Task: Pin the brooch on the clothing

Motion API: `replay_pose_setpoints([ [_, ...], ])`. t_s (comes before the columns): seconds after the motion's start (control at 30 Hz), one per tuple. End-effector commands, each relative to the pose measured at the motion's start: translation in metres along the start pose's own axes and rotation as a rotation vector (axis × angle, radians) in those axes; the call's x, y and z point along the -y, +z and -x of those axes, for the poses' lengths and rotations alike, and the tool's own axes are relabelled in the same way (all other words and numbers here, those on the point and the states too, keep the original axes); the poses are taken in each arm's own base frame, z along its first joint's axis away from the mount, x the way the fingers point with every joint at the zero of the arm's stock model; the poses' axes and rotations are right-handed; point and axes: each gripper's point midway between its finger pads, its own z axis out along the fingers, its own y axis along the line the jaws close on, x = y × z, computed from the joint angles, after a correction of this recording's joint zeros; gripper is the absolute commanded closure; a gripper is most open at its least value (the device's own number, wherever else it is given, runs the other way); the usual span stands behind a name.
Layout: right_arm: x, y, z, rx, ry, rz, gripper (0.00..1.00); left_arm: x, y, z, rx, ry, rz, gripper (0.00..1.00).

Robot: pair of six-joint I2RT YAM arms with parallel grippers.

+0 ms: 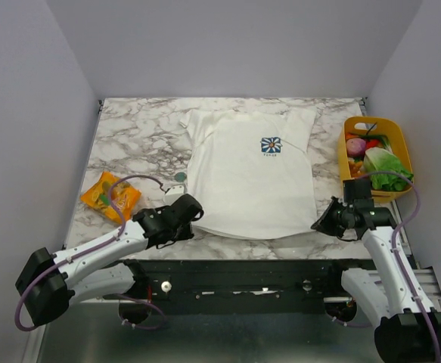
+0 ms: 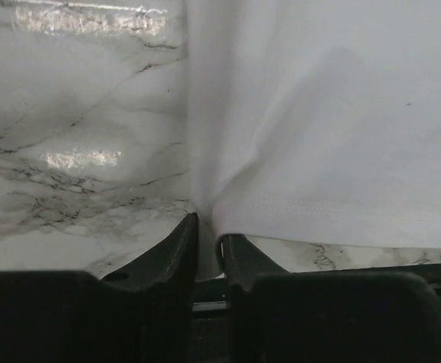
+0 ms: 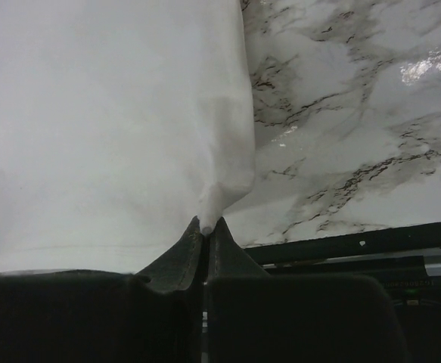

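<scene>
The clothing (image 1: 243,185), a white T-shirt with a blue flower print (image 1: 271,145), lies flat on the marble table. The brooch (image 1: 180,178), a tiny round dark disc, rests on the marble just left of the shirt. My left gripper (image 1: 194,207) is at the shirt's near left hem corner. In the left wrist view its jaws (image 2: 209,236) stand slightly apart with the hem cloth (image 2: 318,151) lying loosely between them. My right gripper (image 1: 320,224) is at the near right hem corner. Its tips (image 3: 206,224) pinch a small peak of the cloth (image 3: 114,136).
An orange snack packet (image 1: 110,195) lies on the left of the table, close to the left arm. A yellow basket (image 1: 354,125) of toy vegetables stands at the right edge, behind the right gripper. The table's near edge runs just below both grippers.
</scene>
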Motion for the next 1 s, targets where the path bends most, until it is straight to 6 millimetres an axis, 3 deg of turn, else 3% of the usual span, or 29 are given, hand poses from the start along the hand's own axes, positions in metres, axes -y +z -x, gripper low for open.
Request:
replay_pose_setpoints([
  [0.0, -0.004, -0.001, -0.012, -0.085, -0.061, 0.034, 0.62, -0.013, -0.009, 0.004, 0.005, 0.0, 0.073, 0.37],
  [0.07, -0.009, -0.005, -0.014, -0.109, -0.091, 0.061, 0.32, -0.009, -0.01, 0.008, 0.024, -0.006, 0.058, 0.22],
  [0.1, -0.013, -0.007, -0.01, -0.096, -0.1, 0.074, 0.11, -0.008, -0.011, 0.011, 0.037, -0.004, 0.05, 0.14],
  [0.13, -0.017, -0.009, -0.008, -0.092, -0.111, 0.091, 0.02, -0.005, -0.011, 0.014, 0.047, 0.004, 0.04, 0.12],
  [0.2, -0.029, -0.011, 0.002, -0.058, -0.129, 0.139, 0.0, 0.003, -0.013, 0.031, 0.106, 0.004, 0.03, 0.02],
  [0.3, -0.049, -0.013, 0.023, 0.026, -0.143, 0.214, 0.0, 0.021, -0.019, 0.067, 0.193, 0.011, 0.009, 0.01],
  [0.33, -0.057, -0.015, 0.033, 0.057, -0.148, 0.233, 0.0, 0.023, -0.014, 0.075, 0.198, 0.04, 0.026, 0.01],
  [0.37, -0.062, -0.015, 0.041, 0.083, -0.157, 0.246, 0.0, 0.03, -0.015, 0.099, 0.242, 0.007, 0.013, 0.01],
  [0.43, -0.075, -0.016, 0.063, 0.154, -0.179, 0.273, 0.0, 0.031, -0.002, 0.115, 0.234, 0.008, 0.019, 0.01],
  [0.47, -0.075, -0.009, 0.069, 0.149, -0.176, 0.254, 0.0, 0.022, 0.001, 0.143, 0.273, -0.042, 0.03, 0.01],
  [0.57, -0.08, 0.01, 0.082, 0.161, -0.188, 0.237, 0.0, 0.011, 0.021, 0.175, 0.306, -0.101, 0.032, 0.03],
  [0.6, -0.087, 0.016, 0.089, 0.185, -0.206, 0.263, 0.0, -0.007, 0.027, 0.191, 0.332, -0.147, 0.066, 0.06],
  [0.7, -0.087, 0.045, 0.084, 0.104, -0.218, 0.244, 0.0, -0.03, 0.057, 0.204, 0.3, -0.182, 0.125, 0.13],
  [0.73, -0.09, 0.05, 0.081, 0.082, -0.241, 0.247, 0.0, -0.041, 0.077, 0.201, 0.26, -0.168, 0.159, 0.15],
  [0.8, -0.091, 0.062, 0.079, 0.052, -0.25, 0.229, 0.0, -0.044, 0.092, 0.212, 0.238, -0.121, 0.187, 0.16],
  [0.83, -0.095, 0.064, 0.075, 0.042, -0.276, 0.236, 0.0, -0.05, 0.113, 0.205, 0.181, -0.099, 0.226, 0.17],
  [0.97, -0.098, 0.074, 0.075, 0.027, -0.3, 0.221, 0.0, -0.047, 0.136, 0.218, 0.159, -0.063, 0.252, 0.22],
])
